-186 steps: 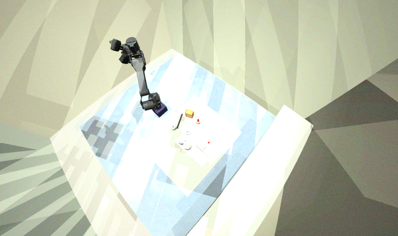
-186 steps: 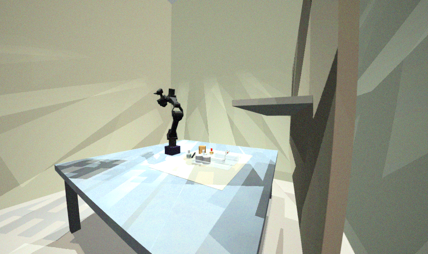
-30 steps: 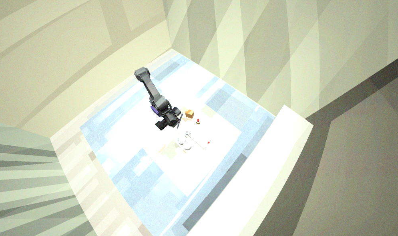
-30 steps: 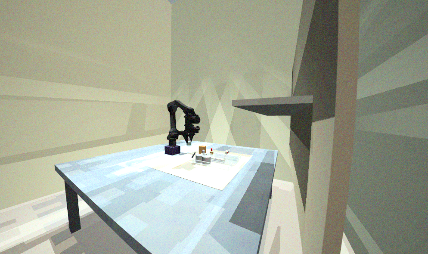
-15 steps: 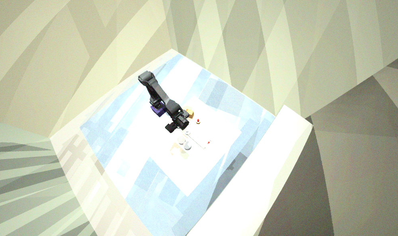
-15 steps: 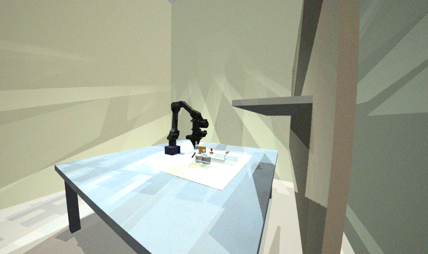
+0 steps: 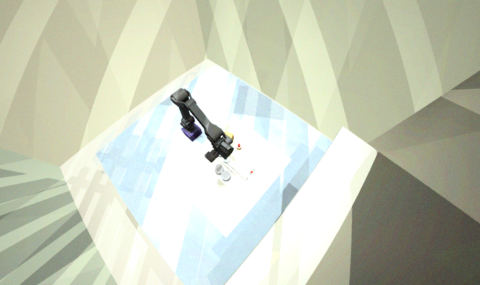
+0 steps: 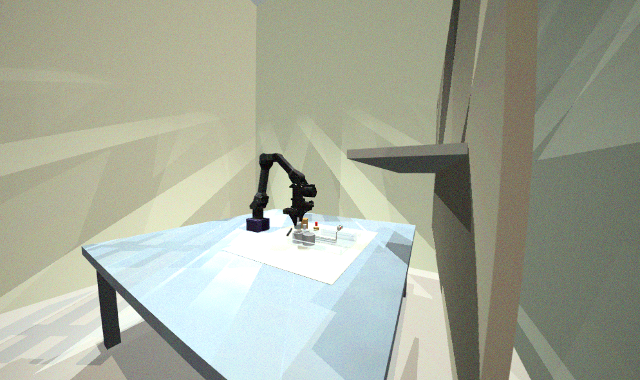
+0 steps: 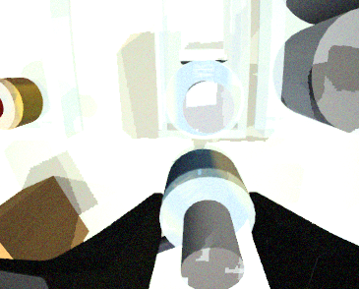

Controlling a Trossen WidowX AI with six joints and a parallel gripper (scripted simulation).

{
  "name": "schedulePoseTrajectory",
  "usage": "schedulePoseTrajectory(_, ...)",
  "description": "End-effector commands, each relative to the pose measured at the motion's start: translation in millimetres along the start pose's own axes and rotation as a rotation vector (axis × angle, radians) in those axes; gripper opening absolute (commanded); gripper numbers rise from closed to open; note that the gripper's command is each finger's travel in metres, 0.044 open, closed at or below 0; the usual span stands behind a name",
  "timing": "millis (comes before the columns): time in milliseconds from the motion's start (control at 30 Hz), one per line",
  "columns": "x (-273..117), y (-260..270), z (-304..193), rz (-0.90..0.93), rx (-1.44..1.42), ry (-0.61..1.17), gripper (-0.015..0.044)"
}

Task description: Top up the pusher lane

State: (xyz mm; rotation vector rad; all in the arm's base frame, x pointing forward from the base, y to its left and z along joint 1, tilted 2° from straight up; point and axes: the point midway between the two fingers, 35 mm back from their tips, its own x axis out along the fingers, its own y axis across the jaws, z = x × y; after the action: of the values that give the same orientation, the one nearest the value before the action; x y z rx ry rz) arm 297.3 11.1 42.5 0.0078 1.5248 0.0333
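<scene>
1. Claw (image 7: 219, 154) (image 8: 297, 224) (image 9: 205, 202), one: closed on a jar, a finger at either side.
2. Held jar (image 8: 298, 225) (image 9: 208, 197), one: pale shoulder, dark lower body, tall grey cap. Roughly upright in the grip, just outside the lane's near end in the wrist view. Its height above the floor I cannot tell.
3. Handling, my judgement: stiff, fairly light, smooth enough to slip or twist if pushed off-centre, perhaps breakable. Best hold is across the round body, below the cap, leaving the leading side bare to press the row.
4. Sprung lane (image 7: 234, 172) (image 8: 330, 239) (image 9: 254, 49), one: clear-walled, directly ahead of my jar.
5. Lane jar (image 7: 226, 160) (image 8: 304, 227) (image 9: 205, 98), one: near the front, pale round shoulder; a likely match. I should press it back steadily, lower mine behind the stop, and ease off slowly lest the spring kick.
6. Grey jars (image 7: 226, 176) (image 8: 308, 238) (image 9: 347, 69), two: right of the lane in the wrist view.
7. Red-topped bottle (image 7: 238, 146) (image 8: 315, 227) (image 9: 28, 103), one: left side, same view.
8. Brown block (image 7: 229, 136) (image 8: 304, 221) (image 9: 35, 221), one: near left.
</scene>
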Motion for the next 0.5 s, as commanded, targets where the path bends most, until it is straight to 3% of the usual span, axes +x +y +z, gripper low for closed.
schedulePoseTrajectory(0, 7.8, -0.1, -0.4, -0.003, 0.005, 0.001, 0.0000)
schedulePoseTrajectory(467, 7.8, -0.1, 4.8, -0.003, 0.005, 0.001, 0.0000)
